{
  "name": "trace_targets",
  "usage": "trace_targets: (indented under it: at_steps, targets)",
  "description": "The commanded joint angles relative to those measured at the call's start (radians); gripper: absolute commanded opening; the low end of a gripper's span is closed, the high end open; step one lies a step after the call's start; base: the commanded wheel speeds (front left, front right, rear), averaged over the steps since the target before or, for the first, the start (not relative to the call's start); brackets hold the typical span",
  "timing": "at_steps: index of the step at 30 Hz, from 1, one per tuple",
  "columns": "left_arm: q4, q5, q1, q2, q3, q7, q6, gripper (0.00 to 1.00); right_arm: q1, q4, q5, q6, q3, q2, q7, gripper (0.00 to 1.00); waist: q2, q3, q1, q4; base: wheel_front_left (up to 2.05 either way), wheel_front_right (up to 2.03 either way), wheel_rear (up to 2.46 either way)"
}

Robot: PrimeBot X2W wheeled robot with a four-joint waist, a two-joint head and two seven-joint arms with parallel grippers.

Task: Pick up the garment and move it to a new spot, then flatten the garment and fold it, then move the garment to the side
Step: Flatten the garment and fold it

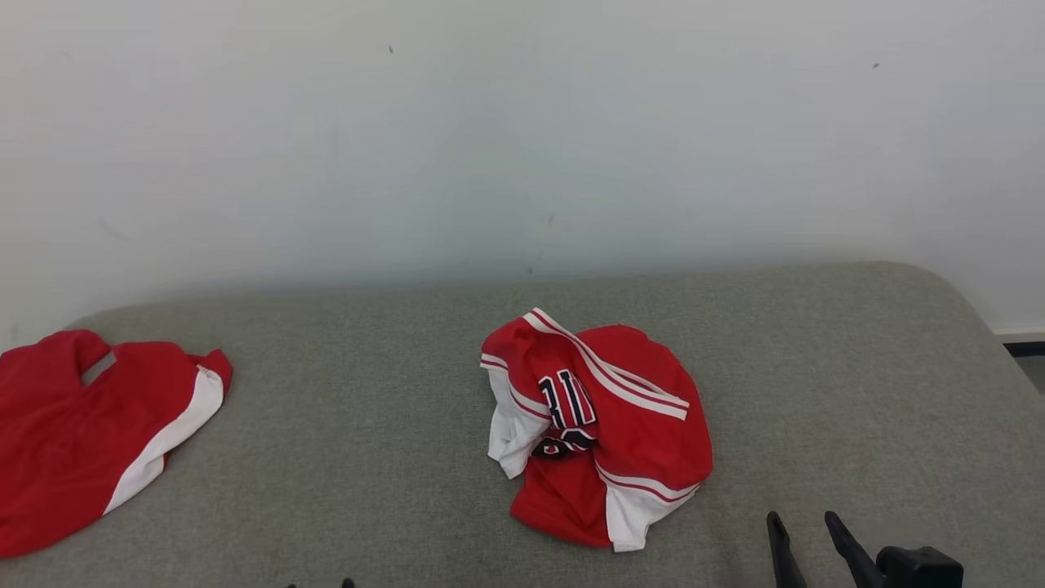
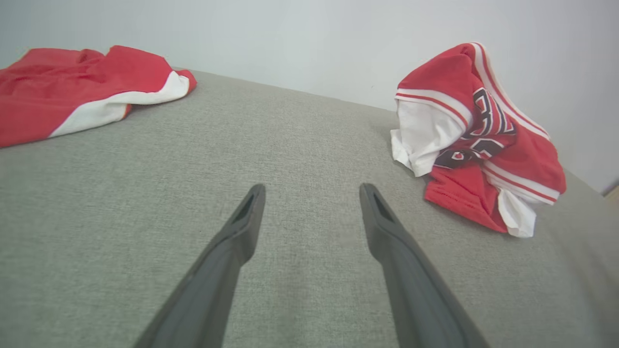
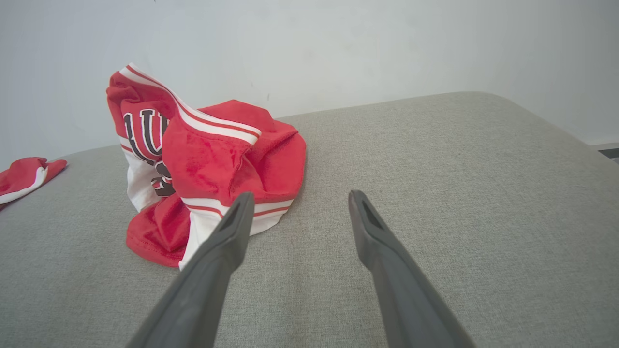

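Right wrist view first: the right gripper (image 3: 301, 198) hangs low over the grey cushion (image 3: 435, 203) with its two dark fingers spread wide and nothing between them. The left finger's tip overlaps the white hem of the crumpled jersey (image 3: 208, 169), though I cannot tell whether it touches the cloth. From where I stand that looks like a hand parked just short of its work, by the cushion's near edge, right of the heap.

The left gripper (image 2: 313, 191) is also spread and empty. It points across bare fabric near the front edge, and the jersey sits off to its right, apart from it.

The jersey is a bunched red-and-white mound with dark lettering folded into it. It lies a little right of the cushion's middle, nearer the back edge by the wall (image 1: 522, 122) than the front one. I'd say no part of the job has started. The heap is too rumpled to flatten where it is, so it wants lifting by a raised fold.

A second red garment (image 1: 73, 433) lies spread at the far left edge, well apart, probably one already set aside.
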Motion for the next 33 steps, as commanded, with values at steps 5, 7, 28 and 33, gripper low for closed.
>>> trace_targets:
  at_steps: [5,7,28,33]
  targets:
    - [-0.002,-0.040,-0.064,-0.045,-0.062,0.075,-0.033,1.00,-0.016,-0.007,0.000,0.003,0.018,-0.003,0.006,1.00,0.0000,0.020,0.0001,-0.067,0.00,0.00,0.00]
    - [0.020,-0.049,-0.100,-0.061,-0.088,0.101,-0.042,1.00,-0.020,-0.009,-0.001,0.003,0.029,-0.006,0.013,1.00,0.0000,0.028,0.0001,-0.104,0.00,0.00,0.00]
    - [0.374,-0.141,-0.484,-0.129,-0.243,0.160,0.026,1.00,-0.050,-0.025,0.013,0.003,0.052,-0.007,0.016,1.00,0.0000,0.128,0.0001,-0.401,0.00,0.00,0.00]
    - [0.421,-0.139,-0.538,-0.129,-0.244,0.132,0.059,0.86,-0.062,-0.011,0.017,0.003,0.063,-0.003,0.007,1.00,0.0000,0.134,0.0001,-0.403,0.00,0.00,0.00]
